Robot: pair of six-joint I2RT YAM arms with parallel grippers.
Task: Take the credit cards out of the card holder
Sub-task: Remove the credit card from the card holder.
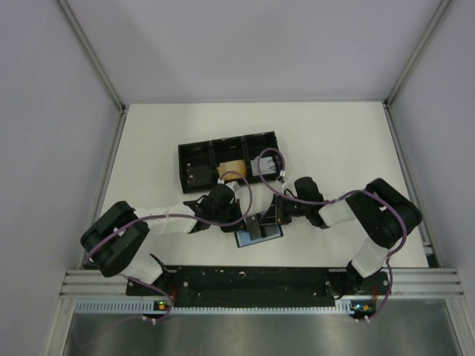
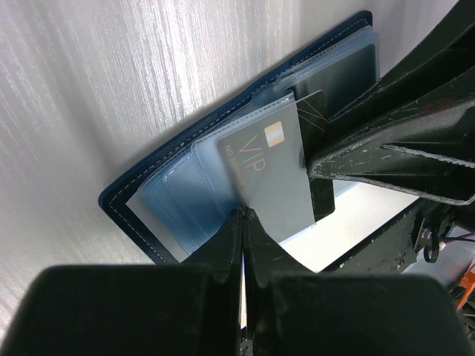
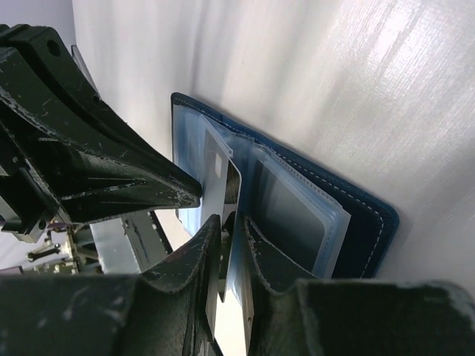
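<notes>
The dark-blue card holder [image 1: 261,237] lies open on the table between both grippers, its clear blue-grey sleeves fanned up [image 2: 174,204]. A grey credit card marked VIP [image 2: 267,167] sticks out of a sleeve. My left gripper [image 2: 244,215] is shut on that card's lower edge. My right gripper [image 3: 234,231] is shut on a clear sleeve [image 3: 286,208] that holds a black card [image 2: 319,111]. In the top view the left gripper [image 1: 247,220] and the right gripper [image 1: 267,220] meet over the holder. An orange-tan card [image 1: 231,170] lies in the tray.
A black three-compartment tray [image 1: 194,159] stands just behind the grippers; its right compartment holds a pale grey item [image 1: 263,165]. White walls close in the table at the left, right and back. The black rail [image 1: 252,282] with the arm bases runs along the near edge.
</notes>
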